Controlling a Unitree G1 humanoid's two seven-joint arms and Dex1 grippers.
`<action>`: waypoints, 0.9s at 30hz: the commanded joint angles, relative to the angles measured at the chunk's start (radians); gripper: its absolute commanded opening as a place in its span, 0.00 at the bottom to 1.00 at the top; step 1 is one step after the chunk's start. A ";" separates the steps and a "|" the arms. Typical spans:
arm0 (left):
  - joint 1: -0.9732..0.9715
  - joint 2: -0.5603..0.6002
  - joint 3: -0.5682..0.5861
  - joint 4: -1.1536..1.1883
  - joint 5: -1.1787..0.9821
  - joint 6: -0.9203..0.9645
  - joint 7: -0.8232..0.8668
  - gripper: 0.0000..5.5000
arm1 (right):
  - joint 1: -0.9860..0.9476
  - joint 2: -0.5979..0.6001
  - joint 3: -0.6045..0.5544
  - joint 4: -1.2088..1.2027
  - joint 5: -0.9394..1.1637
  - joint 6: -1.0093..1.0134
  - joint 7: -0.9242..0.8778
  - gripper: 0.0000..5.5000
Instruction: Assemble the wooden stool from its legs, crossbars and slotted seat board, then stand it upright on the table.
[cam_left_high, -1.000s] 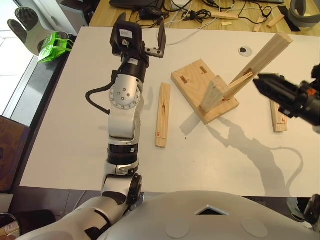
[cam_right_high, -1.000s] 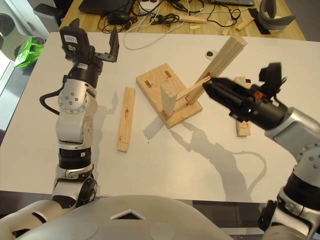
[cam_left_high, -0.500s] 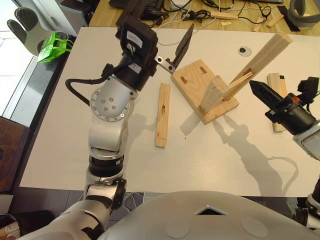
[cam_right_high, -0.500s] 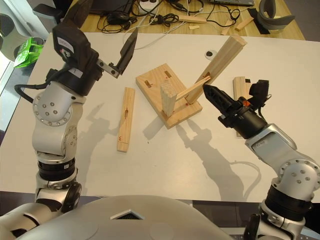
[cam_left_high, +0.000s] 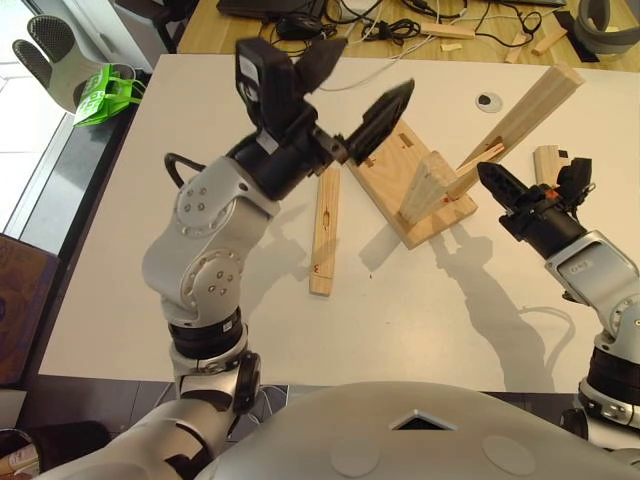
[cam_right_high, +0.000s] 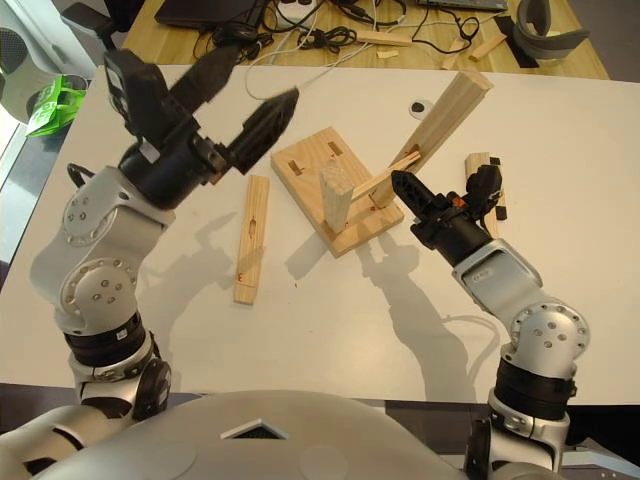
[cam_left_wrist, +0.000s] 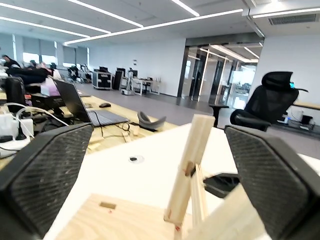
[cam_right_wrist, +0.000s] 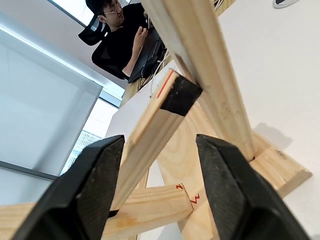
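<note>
Here the pale slotted wooden seat board (cam_left_high: 395, 180) lies on the white desk (cam_left_high: 420, 320), two legs (cam_left_high: 525, 110) fitted and a thin crossbar (cam_left_high: 470, 168) fitted at one end only. The left claw (cam_left_high: 370, 68) hangs spread wide by its edge; the right claw (cam_left_high: 490, 178), part open, is still short of the crossbar. Red marks on the loose flat bar (cam_left_high: 324, 225) look unreadable.

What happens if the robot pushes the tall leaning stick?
It would probably wobble or tip: the stick leans steeply and stands high above the board. A thin bar from a shorter post only ends beside it, so it may shift alone. It looks stiff, unlikely to bend.
</note>
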 joint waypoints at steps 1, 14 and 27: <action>0.072 0.100 -0.074 -0.039 -0.042 0.065 -0.083 0.88 | -0.046 0.043 0.025 0.034 -0.050 -0.031 -0.007 0.48; 0.028 0.117 -0.142 -0.006 0.016 -0.016 -0.071 0.88 | -0.127 0.167 0.090 0.069 -0.123 -0.063 -0.058 0.48; -0.024 0.075 -0.154 0.016 0.058 -0.062 -0.004 0.88 | -0.062 0.062 0.047 0.042 -0.106 0.023 0.000 0.48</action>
